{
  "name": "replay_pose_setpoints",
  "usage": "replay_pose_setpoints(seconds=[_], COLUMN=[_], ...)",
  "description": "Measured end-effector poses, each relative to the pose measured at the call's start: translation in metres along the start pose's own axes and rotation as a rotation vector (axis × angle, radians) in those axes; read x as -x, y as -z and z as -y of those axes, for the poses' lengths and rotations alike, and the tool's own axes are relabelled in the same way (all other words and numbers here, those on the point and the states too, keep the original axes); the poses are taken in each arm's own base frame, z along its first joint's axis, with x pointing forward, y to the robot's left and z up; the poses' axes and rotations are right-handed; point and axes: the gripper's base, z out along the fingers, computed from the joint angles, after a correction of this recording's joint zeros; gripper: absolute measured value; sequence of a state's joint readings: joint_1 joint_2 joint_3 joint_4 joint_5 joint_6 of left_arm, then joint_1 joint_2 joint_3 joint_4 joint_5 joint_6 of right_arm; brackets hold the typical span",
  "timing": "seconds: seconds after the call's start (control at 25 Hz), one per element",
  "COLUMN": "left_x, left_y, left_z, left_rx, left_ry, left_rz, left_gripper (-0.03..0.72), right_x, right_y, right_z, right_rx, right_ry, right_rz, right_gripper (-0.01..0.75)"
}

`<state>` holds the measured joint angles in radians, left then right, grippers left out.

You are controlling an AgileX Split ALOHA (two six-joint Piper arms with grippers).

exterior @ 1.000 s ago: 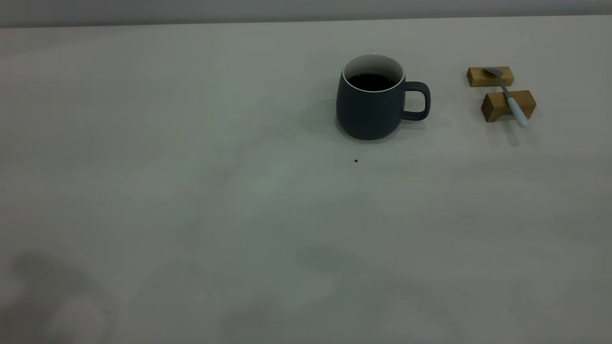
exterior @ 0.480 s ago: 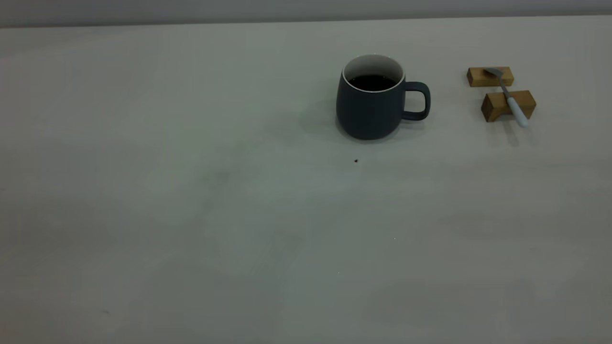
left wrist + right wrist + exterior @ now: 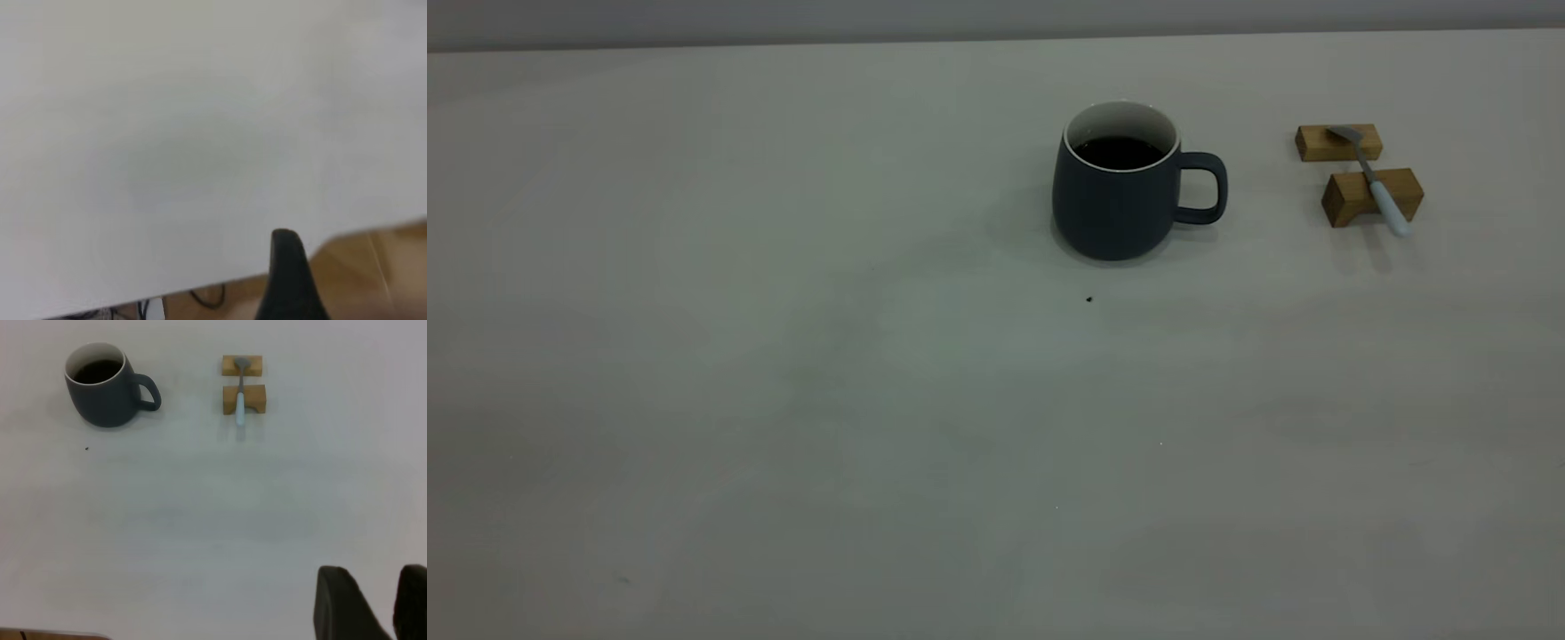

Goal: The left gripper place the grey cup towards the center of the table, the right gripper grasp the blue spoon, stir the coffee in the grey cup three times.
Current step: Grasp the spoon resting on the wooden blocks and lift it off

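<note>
The grey cup point(image 3: 1116, 200) stands upright on the table point(image 3: 783, 356), right of centre and towards the back, handle to the right. It holds dark coffee point(image 3: 1119, 152). The cup also shows far off in the right wrist view point(image 3: 105, 387). Right of the cup, the blue spoon point(image 3: 1374, 178) lies across two wooden blocks, its bowl on the far one. Neither gripper appears in the exterior view. A dark part of my left gripper point(image 3: 287, 273) hangs over the table's near edge, far from the cup. My right gripper point(image 3: 373, 587) is part open, holds nothing, and is well short of the spoon point(image 3: 240, 397).
The two small wooden blocks point(image 3: 1371, 196) point(image 3: 1338, 142) stand close together at the back right. A tiny dark speck point(image 3: 1088, 300) lies just in front of the cup. Beyond the table's edge, a wooden floor point(image 3: 373, 267) and cables show in the left wrist view.
A dark shadow on the table's front left corner has faded away. Cup, spoon and blocks have not moved.
</note>
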<state>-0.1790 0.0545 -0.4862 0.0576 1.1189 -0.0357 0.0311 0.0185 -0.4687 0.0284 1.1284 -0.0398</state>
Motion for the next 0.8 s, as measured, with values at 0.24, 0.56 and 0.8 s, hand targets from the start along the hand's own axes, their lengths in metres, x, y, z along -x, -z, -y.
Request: replay_pose_setpoints(seconds=[0.24, 0.56, 0.8], left_x=[-0.0087, -0.0088, -0.0088], left_y=[0.0075, 0.0075, 0.0074], left_z=[0.002, 0.0023, 0.0016], left_rx=[0.117, 0.129, 0.101], left_ry=[0.104, 0.114, 0.091], left_rz=[0.059, 0.057, 0.058], left_gripper=[0.585, 0.585, 0.585], right_x=[0.0, 0.0, 0.0], right_y=[0.0, 0.0, 0.0], right_z=[0.0, -0.0001, -0.0006], right_rx=[0.0, 0.001, 0.007], right_ry=[0.0, 0.0, -0.003], right_rz=[0.0, 0.0, 0.0], right_gripper=[0.238, 0.238, 0.238])
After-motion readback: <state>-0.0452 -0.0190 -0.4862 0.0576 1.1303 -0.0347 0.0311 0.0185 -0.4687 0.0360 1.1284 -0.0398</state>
